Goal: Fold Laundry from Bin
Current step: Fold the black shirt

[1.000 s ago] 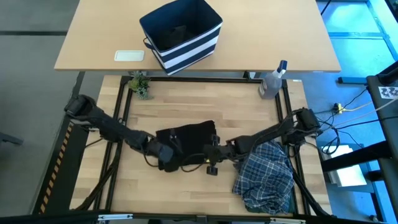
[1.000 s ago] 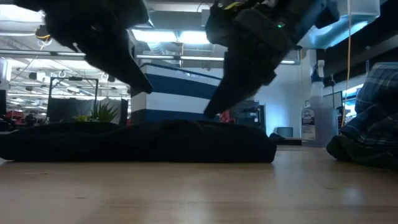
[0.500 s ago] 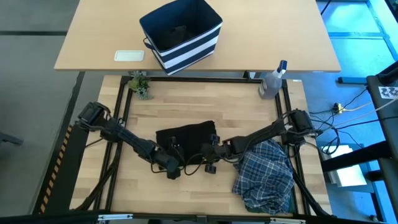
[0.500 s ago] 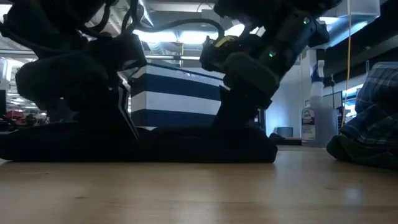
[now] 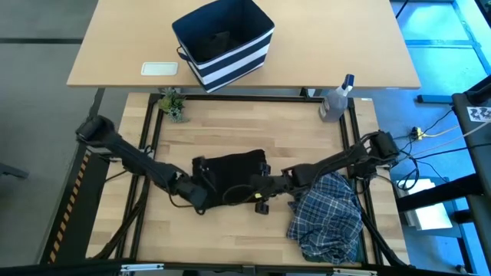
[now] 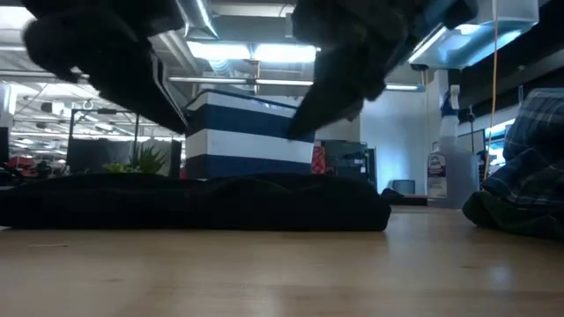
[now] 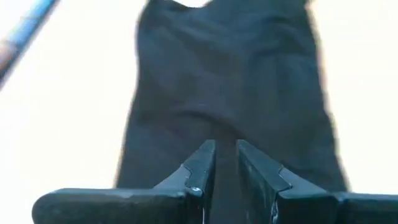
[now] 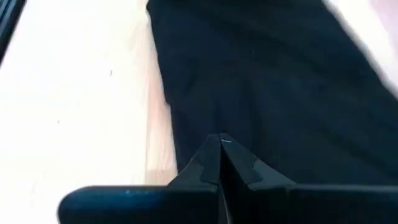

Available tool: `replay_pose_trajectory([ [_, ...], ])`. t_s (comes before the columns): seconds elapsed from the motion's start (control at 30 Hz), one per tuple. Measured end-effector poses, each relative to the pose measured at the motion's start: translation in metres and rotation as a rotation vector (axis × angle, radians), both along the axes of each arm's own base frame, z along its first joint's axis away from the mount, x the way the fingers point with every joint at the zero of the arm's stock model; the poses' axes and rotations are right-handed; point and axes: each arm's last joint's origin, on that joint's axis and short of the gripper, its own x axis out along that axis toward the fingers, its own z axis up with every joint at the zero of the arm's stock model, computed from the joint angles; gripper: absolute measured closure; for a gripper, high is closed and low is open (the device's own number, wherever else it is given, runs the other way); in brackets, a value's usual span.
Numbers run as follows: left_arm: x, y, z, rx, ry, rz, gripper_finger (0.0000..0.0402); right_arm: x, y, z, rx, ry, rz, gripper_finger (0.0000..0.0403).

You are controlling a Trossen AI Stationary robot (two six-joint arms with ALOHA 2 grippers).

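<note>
On the wooden table (image 5: 307, 138), seen from above, the left gripper (image 5: 201, 201) and right gripper (image 5: 258, 201) sit at the near edge of the folded black garment (image 5: 234, 172), the left arm's elbow swung outward since half a second ago; the plaid shirt (image 5: 328, 218) lies heaped at right, the bin (image 5: 222, 42) on the far table. At table level, both arms have lifted above the flat garment (image 6: 194, 202). Left wrist: 2 fingers (image 7: 199, 168) stand slightly parted over black cloth (image 7: 224, 81), pinching nothing. Right wrist: fingers (image 8: 208, 163) pressed together above the cloth (image 8: 273, 93).
</note>
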Motion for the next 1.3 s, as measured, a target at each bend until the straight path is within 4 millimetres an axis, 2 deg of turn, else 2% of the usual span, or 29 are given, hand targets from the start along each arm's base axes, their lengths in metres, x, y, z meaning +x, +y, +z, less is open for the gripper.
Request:
replay_pose_trajectory([
  [0.1, -0.002, 0.013, 0.007, 0.078, 0.0, 0.043, 0.0342, 0.003, -0.01, 0.001, -0.043, -0.017, -0.029, 0.0403],
  [0.3, 0.009, 0.046, 0.001, 0.058, 0.084, 0.076, 0.0342, 0.012, -0.055, -0.004, -0.068, 0.009, -0.141, 0.0403],
  [0.4, 0.011, 0.06, -0.009, 0.044, 0.117, 0.093, 0.0342, 0.015, -0.078, -0.004, -0.074, 0.01, -0.184, 0.0403],
  [0.53, 0.003, 0.077, -0.03, 0.032, 0.151, 0.144, 0.0342, 0.016, -0.105, -0.011, -0.048, 0.047, -0.226, 0.0403],
  [0.7, -0.014, 0.094, -0.058, -0.059, 0.155, 0.167, 0.0342, 0.015, -0.128, -0.038, -0.036, 0.168, -0.27, 0.0403],
  [0.83, -0.025, 0.1, -0.07, -0.083, 0.169, 0.226, 0.0342, 0.016, -0.136, -0.057, -0.011, 0.224, -0.283, 0.0403],
  [1.03, -0.024, 0.098, -0.068, -0.076, 0.174, 0.215, 0.0342, 0.017, -0.136, -0.06, -0.013, 0.225, -0.298, 0.0403],
  [1.17, -0.016, 0.094, -0.055, -0.054, 0.143, 0.163, 0.0342, 0.016, -0.132, -0.05, 0.004, 0.203, -0.278, 0.0403],
  [1.3, -0.011, 0.09, -0.034, -0.036, 0.084, 0.132, 0.0342, 0.014, -0.124, -0.026, 0.003, 0.126, -0.263, 0.0403],
])
